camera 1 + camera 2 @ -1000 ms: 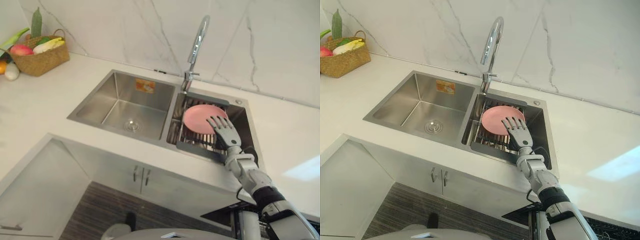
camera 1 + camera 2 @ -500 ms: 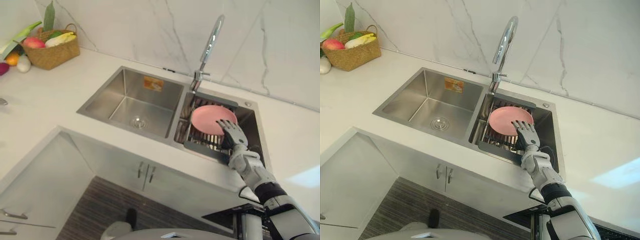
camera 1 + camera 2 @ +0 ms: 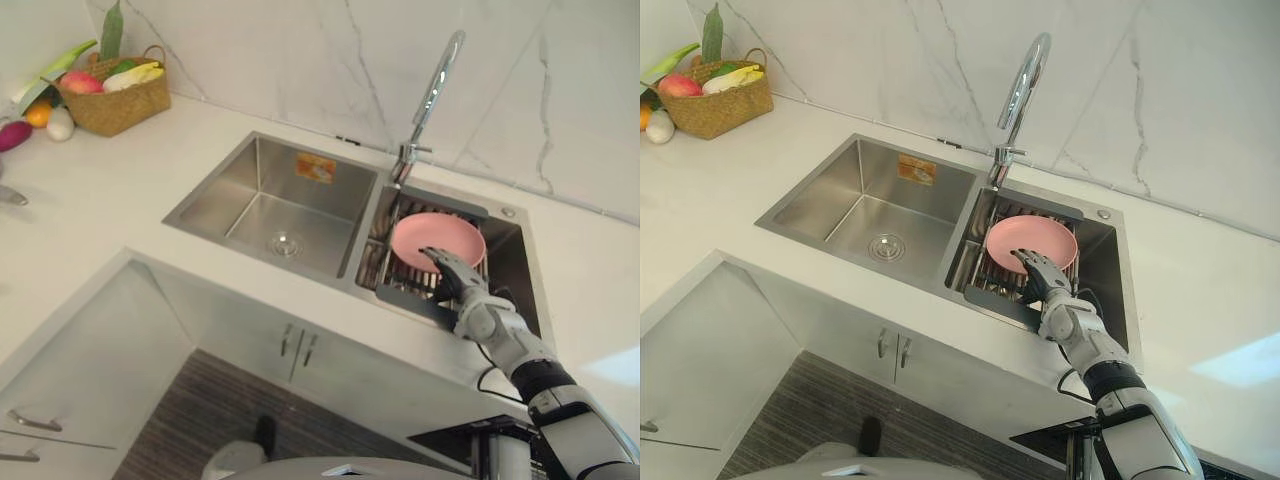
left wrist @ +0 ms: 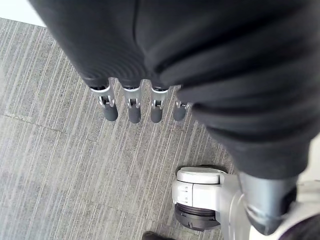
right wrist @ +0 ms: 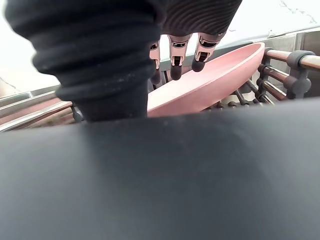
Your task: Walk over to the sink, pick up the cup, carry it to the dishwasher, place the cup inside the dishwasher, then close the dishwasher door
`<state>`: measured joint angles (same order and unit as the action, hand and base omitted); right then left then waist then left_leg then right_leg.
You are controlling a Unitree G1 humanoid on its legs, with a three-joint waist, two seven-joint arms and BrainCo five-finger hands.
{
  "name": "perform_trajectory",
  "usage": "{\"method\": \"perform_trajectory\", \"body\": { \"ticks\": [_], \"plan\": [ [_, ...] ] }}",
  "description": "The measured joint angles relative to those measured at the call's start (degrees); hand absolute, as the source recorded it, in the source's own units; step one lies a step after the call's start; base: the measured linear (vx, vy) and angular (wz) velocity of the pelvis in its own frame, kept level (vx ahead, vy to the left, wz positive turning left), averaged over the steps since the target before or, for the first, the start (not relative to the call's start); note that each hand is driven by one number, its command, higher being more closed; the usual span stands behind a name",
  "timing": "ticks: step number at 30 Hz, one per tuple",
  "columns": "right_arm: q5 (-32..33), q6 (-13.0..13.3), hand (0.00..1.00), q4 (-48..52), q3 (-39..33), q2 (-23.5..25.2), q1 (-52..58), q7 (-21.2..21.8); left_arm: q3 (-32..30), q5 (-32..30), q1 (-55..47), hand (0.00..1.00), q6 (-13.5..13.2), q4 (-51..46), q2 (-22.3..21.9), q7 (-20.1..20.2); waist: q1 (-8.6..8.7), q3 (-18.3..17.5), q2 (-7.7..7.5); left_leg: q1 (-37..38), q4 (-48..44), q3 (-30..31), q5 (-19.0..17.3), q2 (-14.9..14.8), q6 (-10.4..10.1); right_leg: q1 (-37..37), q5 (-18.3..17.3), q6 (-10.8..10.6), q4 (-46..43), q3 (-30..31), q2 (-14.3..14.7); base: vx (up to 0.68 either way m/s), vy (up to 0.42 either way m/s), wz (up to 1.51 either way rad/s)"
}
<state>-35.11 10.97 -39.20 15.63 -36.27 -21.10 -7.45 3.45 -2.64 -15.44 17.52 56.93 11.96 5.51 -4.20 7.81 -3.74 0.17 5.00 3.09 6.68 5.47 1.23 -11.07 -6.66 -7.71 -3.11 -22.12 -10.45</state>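
Plate (image 3: 430,235) pink, in sink rack (image 3: 404,295) | R hand (image 3: 458,285) over its near rim

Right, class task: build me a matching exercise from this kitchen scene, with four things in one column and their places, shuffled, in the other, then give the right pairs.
Things: 1 pink plate; 2 woven basket; 3 tap; 4 left hand.
Places: A over the striped grey floor; B far-left corner of the counter; C on the rack in the sink's right basin; D behind the divide between the two basins.
Pairs: 1-C; 2-B; 3-D; 4-A.
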Motion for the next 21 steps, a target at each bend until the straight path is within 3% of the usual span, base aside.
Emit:
{"method": "perform_trajectory", "body": {
  "ticks": [11,12,21],
  "plan": [
    [-2.68,-6.41,0.0,-0.26,-0.02,-0.15,-0.59,-2.72,0.0,-0.46,-0.53,0.0,-0.05,-0.04,-0.01,-0.01,-0.5,0.42,0.53,-0.08,0.0,0.0,-0.01,0.35,0.01,0.07,-0.01,0.02,0.04,0.05,-0.18,0.0,-0.008,0.02],
    [-3.16,-6.82,1.0,-0.31,-0.04,-0.18,-0.72,-3.12,0.0,-0.52,-0.74,0.0,-0.07,-0.05,-0.01,-0.01,-0.49,0.5,0.66,-0.08,0.0,0.01,-0.01,0.41,0.01,0.06,0.0,0.02,0.06,0.12,-0.19,0.0,0.0,0.0],
    [-3.53,-9.93,1.0,-2.49,-1.46,-1.09,-2.73,-5.44,0.0,-1.54,-1.39,0.0,-0.15,-0.19,-0.14,0.27,-0.78,1.26,2.21,-1.06,-0.01,0.17,-0.03,1.09,-0.02,1.05,0.03,0.1,0.36,1.12,-0.25,0.0,0.005,0.07]
  ]
}}
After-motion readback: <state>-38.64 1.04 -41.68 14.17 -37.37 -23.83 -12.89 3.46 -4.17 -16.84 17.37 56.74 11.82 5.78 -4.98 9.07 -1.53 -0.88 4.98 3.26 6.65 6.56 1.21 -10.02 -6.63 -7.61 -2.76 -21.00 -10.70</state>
